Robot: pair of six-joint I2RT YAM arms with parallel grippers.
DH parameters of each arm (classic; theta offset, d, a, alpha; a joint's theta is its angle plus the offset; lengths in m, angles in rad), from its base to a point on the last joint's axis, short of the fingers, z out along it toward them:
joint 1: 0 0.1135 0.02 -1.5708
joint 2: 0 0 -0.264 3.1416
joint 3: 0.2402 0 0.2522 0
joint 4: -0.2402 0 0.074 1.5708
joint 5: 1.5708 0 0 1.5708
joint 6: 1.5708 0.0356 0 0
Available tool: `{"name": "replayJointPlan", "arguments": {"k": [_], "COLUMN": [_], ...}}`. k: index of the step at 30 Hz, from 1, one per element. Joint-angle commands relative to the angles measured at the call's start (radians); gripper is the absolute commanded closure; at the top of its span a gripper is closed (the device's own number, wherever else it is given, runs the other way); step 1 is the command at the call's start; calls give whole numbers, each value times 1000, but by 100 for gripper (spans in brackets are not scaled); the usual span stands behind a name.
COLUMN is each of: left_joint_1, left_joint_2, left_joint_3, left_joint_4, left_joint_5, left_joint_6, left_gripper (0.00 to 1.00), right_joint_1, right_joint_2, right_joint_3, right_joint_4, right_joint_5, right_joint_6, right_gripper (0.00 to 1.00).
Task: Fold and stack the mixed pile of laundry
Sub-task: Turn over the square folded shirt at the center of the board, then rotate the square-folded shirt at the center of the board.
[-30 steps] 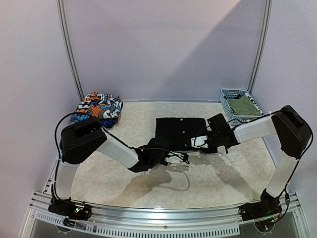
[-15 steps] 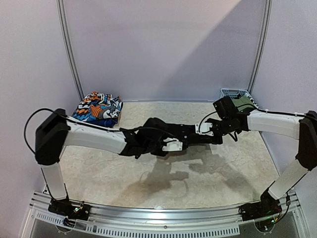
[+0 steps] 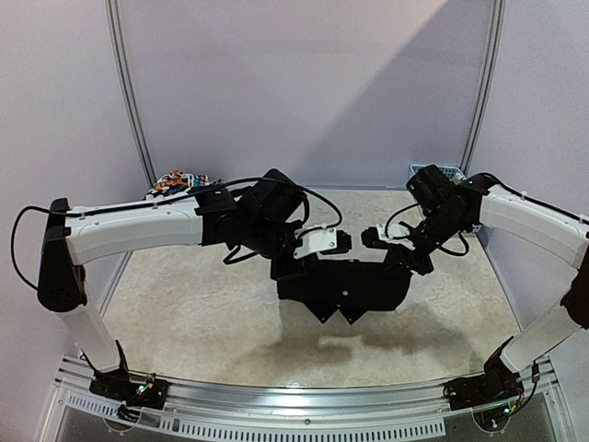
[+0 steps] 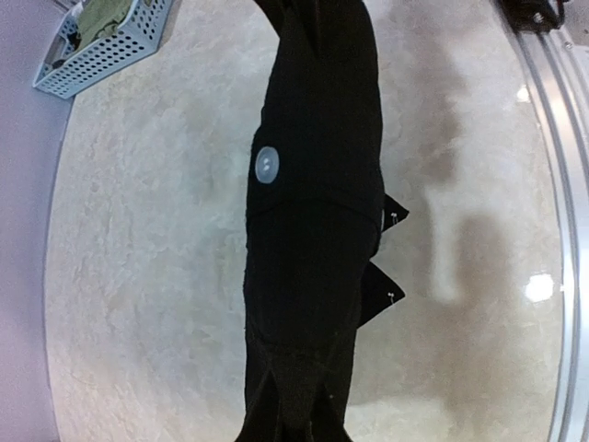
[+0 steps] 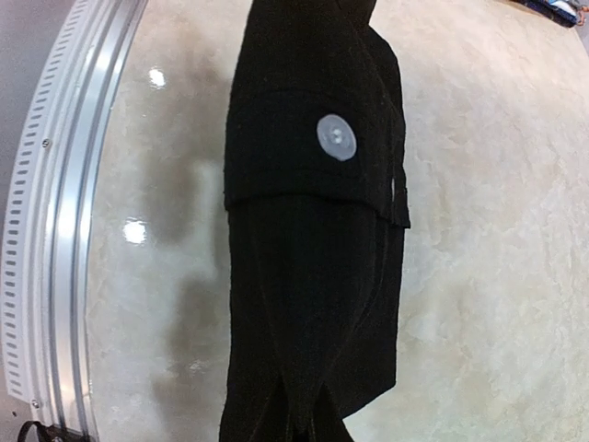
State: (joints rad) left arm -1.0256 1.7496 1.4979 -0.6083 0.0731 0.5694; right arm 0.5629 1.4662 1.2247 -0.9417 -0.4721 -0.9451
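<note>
Item: black shirt (image 3: 345,290), hanging bunched in the air above the middle of the table (image 3: 184,304), clear of its surface. The left gripper (image 3: 333,243) and the right gripper (image 3: 375,236) are both clamped tight on the upper edge, one towards each end. Risks: either narrow pinch may slip under the hanging weight and drop one side. Bunched like this, the cloth may land creased instead of flat, and the two wrists could knock together. Not made out: the fingertips, lost in black fabric on both wrist views, where only a pale button (image 4: 266,166) stands out. The orange-blue-white print (image 3: 179,178) is mostly behind the left arm. The lattice basket (image 4: 120,46) with an olive-green garment (image 4: 97,20) is cut off at the frame corner.
</note>
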Motion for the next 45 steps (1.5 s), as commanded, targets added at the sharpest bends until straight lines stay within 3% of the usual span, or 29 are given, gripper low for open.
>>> {"name": "replayJointPlan", "arguments": {"k": [1,8,10,12,14,16,17,19,22,25,31,33,37,45], "left_joint_1": [31,157,230,313,355,361,356,341,330,318,209,154,86,48], "left_joint_2": [13,143,249,411,571,631,610,514,332,172,-23,-14,11,115], "left_joint_3": [51,213,315,496,736,874,865,741,439,170,-220,-258,-324,-516], "left_joint_4": [-127,-114,-89,-63,-98,-120,-92,17,159,258,490,509,584,977], "left_joint_5": [126,214,221,86,-73,-145,-172,-234,-283,-299,-281,-287,-331,-313], "left_joint_6": [-73,-82,-97,-170,-264,-310,-327,-375,-506,-729,-1080,-1157,-1284,-1610], "left_gripper": [100,100,96,68,49,41,39,34,33,33,37,38,40,36], "right_joint_1": [2,-79,-132,-164,-190,-224,-244,-271,-275,-275,-276,-277,-281,-280], "right_joint_2": [-4,163,284,438,652,820,835,788,567,439,538,583,560,567], "right_joint_3": [51,255,383,560,791,1009,1024,907,620,501,406,376,259,237], "right_joint_4": [-125,-95,-21,67,84,58,80,188,382,375,302,298,384,339], "right_joint_5": [-56,-82,-68,-2,56,32,8,-24,-7,4,163,193,230,272], "right_joint_6": [36,36,61,112,196,352,409,520,561,511,443,463,514,544], "right_gripper": [98,97,86,64,54,40,34,22,9,6,19,25,27,30]}}
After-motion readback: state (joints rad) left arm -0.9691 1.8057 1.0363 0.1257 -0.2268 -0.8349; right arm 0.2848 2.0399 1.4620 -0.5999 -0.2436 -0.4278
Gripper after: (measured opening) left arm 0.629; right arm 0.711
